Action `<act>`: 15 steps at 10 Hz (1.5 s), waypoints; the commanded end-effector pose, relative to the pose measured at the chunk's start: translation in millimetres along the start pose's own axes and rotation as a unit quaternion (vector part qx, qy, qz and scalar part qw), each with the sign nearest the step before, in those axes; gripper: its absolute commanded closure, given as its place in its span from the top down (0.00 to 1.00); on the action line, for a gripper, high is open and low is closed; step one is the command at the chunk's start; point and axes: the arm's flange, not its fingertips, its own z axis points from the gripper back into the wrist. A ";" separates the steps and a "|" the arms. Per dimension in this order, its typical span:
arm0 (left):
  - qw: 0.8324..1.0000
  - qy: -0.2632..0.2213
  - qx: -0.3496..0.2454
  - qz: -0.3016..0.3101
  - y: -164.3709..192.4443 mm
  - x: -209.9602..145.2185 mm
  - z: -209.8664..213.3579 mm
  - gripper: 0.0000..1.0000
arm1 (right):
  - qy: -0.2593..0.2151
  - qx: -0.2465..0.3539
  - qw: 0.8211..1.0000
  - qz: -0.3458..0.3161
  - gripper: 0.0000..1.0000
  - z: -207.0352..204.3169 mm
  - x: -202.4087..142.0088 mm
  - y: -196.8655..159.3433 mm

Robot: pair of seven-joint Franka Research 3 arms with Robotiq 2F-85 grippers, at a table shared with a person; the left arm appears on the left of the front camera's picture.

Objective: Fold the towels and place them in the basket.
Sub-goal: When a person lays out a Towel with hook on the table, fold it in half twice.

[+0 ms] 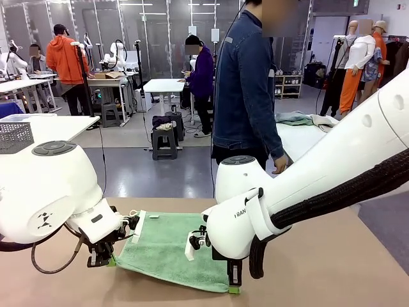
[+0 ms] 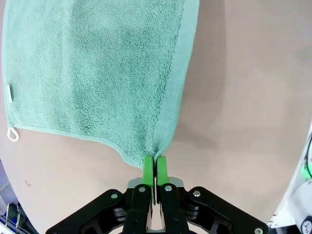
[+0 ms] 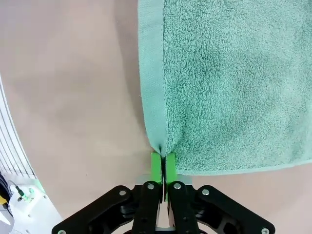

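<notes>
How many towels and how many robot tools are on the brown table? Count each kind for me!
Green towel: 1
Tools: 2, the left tool and the right tool, each pinching a towel corner
Total: 3

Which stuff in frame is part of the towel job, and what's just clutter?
Job:
- towel on the table
- left gripper and right gripper, each shut on a near towel corner

Clutter:
- basket, off to the left on a white side table
- clothes heap on a stool
- pale cloths farther back, right
</notes>
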 end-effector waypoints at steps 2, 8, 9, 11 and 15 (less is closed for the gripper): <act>1.000 0.003 0.009 0.003 5.5 1.7 5.6 0.04 | -0.001 -0.006 1.000 -0.007 0.04 14.1 -6.3 -6.5; 0.998 0.017 0.054 0.022 53.9 5.8 28.7 0.04 | -0.011 -0.053 0.998 -0.012 0.04 74.2 -20.5 -46.4; 0.998 0.016 0.055 0.020 63.7 7.0 28.1 0.04 | -0.017 -0.061 0.998 -0.006 0.04 76.1 -19.0 -54.8; 0.998 -0.002 0.054 0.013 52.7 4.3 34.2 0.04 | -0.022 -0.054 0.998 -0.020 0.04 80.8 -16.7 -44.0; 0.999 0.002 0.047 0.013 74.9 5.6 27.0 0.04 | -0.028 -0.056 0.998 -0.022 0.04 84.8 -17.4 -63.1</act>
